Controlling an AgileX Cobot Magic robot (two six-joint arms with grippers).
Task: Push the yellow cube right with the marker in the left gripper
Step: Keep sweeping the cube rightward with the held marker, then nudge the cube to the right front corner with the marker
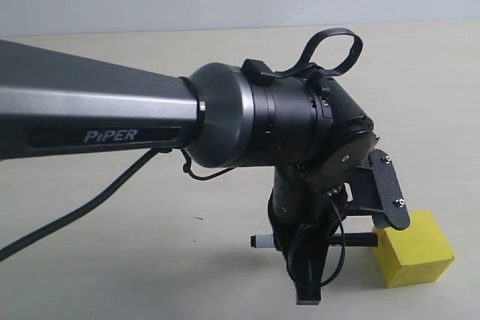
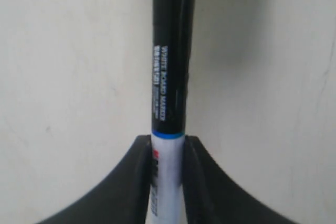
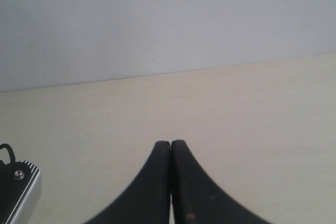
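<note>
Left gripper (image 1: 306, 264) clamps the whiteboard marker (image 1: 361, 239) horizontally, its black cap end just beside the yellow cube (image 1: 417, 254), at the gripper's 3 o'clock. Right gripper (image 3: 170, 144): jaws pressed together, holding nothing.

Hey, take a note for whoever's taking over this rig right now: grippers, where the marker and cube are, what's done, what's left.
Left gripper: shut on the marker, held low and level over the table.
Right gripper: shut, empty.
Yellow cube: on the table, at the marker's black end; contact unclear.
Done: marker gripped and at the cube's left side.
Left: push the cube right.
</note>
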